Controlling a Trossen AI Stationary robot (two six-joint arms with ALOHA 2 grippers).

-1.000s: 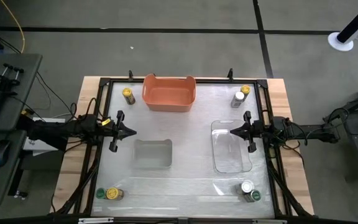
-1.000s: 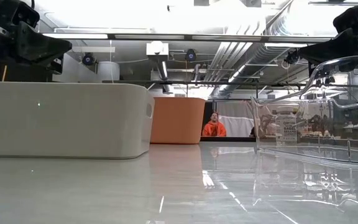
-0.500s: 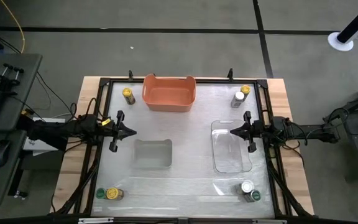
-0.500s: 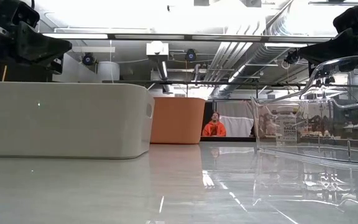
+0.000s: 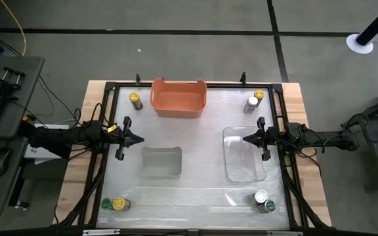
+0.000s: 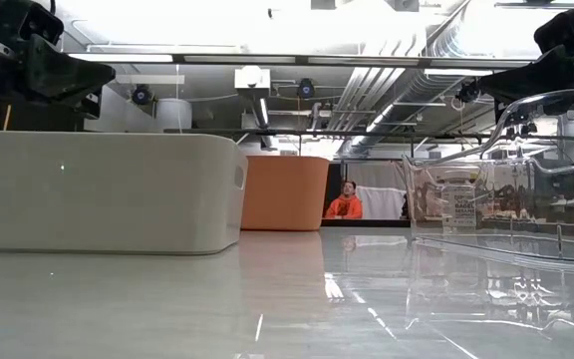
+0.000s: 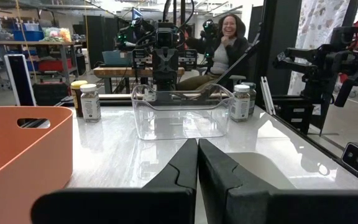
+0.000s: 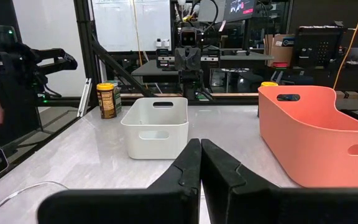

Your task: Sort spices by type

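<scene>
High view: the left gripper [image 5: 136,138] and right gripper [image 5: 244,137], each closed and empty, are beside the white tub [image 5: 161,161] and over the clear tub respectively; spice jars [image 5: 135,100] occupy the table corners, well apart from the white tub. Approach each jar vertically. Left wrist view: smooth cylindrical jars [image 7: 90,102] stand beside the clear tub [image 7: 181,114]. Right wrist view: glossy orange tub [image 8: 316,135].

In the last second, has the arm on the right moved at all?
No. In the high view the right gripper keeps its place over the right edge of the clear tub, jaws shut, just as before.
</scene>
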